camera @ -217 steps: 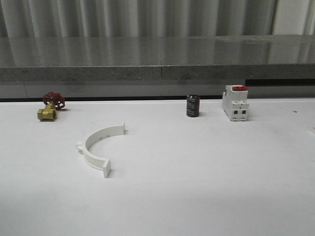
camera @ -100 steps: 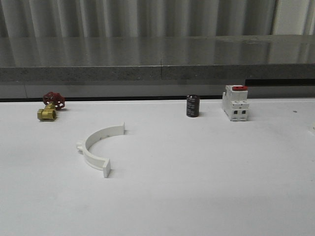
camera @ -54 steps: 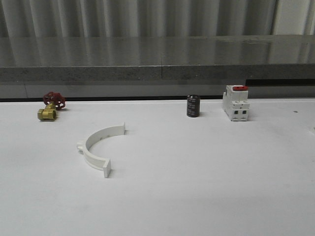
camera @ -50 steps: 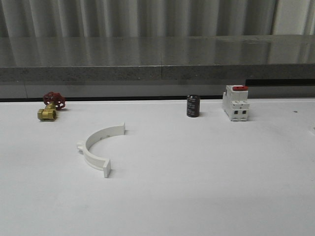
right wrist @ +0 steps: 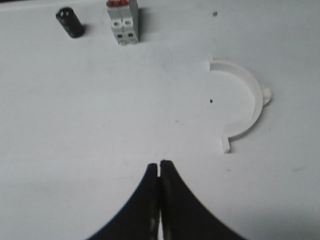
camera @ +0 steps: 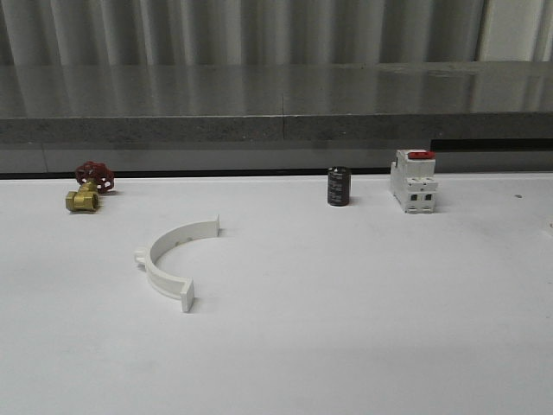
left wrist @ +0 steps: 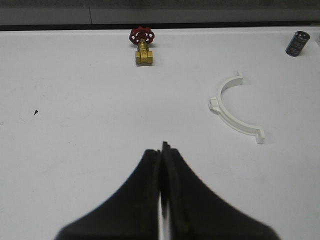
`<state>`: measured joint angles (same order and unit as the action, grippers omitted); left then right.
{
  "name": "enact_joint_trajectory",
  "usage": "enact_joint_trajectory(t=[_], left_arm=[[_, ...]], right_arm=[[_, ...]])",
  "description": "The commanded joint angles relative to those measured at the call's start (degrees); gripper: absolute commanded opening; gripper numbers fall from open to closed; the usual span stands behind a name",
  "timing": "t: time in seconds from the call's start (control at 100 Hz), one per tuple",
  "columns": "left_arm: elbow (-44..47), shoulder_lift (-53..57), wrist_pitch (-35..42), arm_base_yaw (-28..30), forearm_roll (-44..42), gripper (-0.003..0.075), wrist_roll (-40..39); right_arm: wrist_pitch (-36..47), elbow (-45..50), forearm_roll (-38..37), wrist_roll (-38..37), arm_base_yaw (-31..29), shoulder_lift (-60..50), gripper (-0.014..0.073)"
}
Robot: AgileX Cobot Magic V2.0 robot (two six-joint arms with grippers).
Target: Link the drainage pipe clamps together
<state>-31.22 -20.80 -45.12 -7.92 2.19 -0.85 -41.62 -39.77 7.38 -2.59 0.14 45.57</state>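
Here, both arms' fingers are pressed together over the bare tabletop (camera: 346, 328): left gripper (left wrist: 161, 150), right gripper (right wrist: 159, 165). One half-ring (camera: 166, 259) lies at mid-left; the other half-ring (right wrist: 245, 107) lies flat, separately. Farther back stand the valve (camera: 89, 186), capacitor (camera: 339, 187) and switch (camera: 413, 181).

One clamp half (camera: 168, 258) is lying on the bench (camera: 346, 328), front-left. Behind it, the valve (camera: 89, 186) is sitting far left; the cylinder (camera: 339, 186) and switch (camera: 413, 180) are standing right.
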Motion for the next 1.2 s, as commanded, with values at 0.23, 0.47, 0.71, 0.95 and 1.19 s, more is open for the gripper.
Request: enact_joint_trajectory(t=[0.23, 0.47, 0.71, 0.95, 1.19], left_arm=[[-1.5, -0.4, 3.9, 0.1, 0.8, -0.0021, -0.1], [-1.5, -0.4, 3.9, 0.1, 0.8, -0.0021, -0.1], [-1.5, -0.4, 3.9, 0.1, 0.8, -0.0021, -0.1], [-1.5, -0.4, 3.9, 0.1, 0.8, -0.0021, -0.1], [-1.5, -0.4, 3.9, 0.1, 0.8, -0.0021, -0.1]], right_arm=[[-2.8, -2.1, 1.5, 0.3, 0.1, 5.8, 0.002], [-1.5, -2.1, 1.5, 0.3, 0.1, 5.8, 0.0449], [-1.8, -7.8, 0.2, 2.2, -1.4, 12.4, 0.0486], [-4.0, -18.5, 0.3, 8.8, -6.3, 27.5, 0.0486], [-4.0, -27.2, 0.3, 13.5, -13.0, 39.9, 0.0486]])
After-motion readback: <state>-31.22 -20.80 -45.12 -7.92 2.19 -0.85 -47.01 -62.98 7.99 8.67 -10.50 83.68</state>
